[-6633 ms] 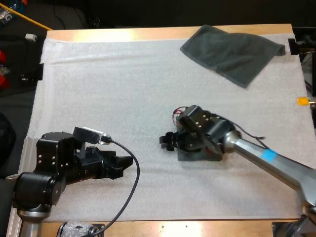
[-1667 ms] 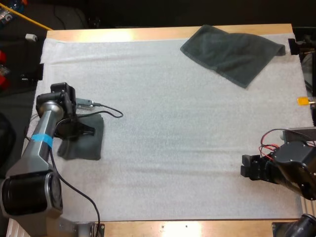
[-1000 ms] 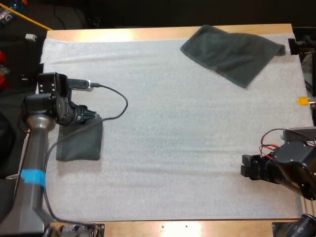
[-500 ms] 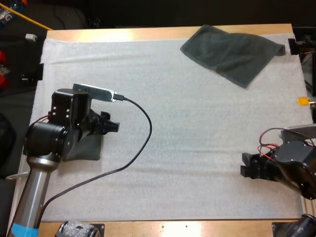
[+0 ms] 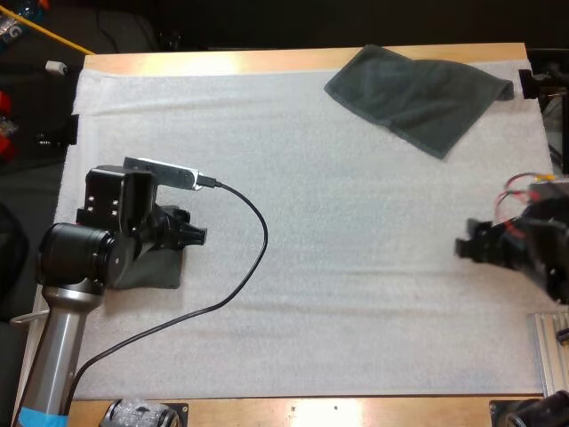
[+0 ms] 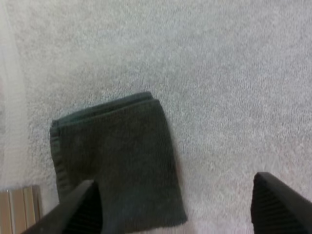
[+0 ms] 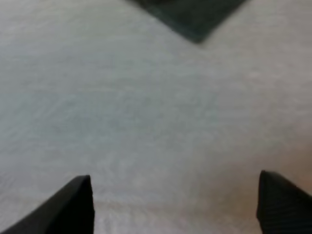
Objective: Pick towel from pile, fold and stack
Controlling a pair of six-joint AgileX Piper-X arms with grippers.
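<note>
A folded dark grey-green towel (image 5: 158, 270) lies near the mat's left edge, partly hidden under my left arm. In the left wrist view the folded towel (image 6: 117, 156) lies flat as a neat rectangle. My left gripper (image 5: 194, 236) hovers over its right side, open (image 6: 178, 209), one finger (image 6: 80, 209) above the towel and holding nothing. A second, loosely spread towel (image 5: 418, 93) lies at the mat's far right corner. My right gripper (image 5: 466, 248) is at the right edge of the mat, open (image 7: 175, 204) over bare mat, with that towel's corner (image 7: 190, 17) ahead.
The white mat (image 5: 338, 222) covers most of the wooden table (image 5: 267, 60). Its left border and a grooved metal rail (image 6: 19, 204) run close beside the folded towel.
My left arm has drawn back a little from the folded towel, which stays put. My right arm has risen and moved toward the far right, nearer the spread towel.
</note>
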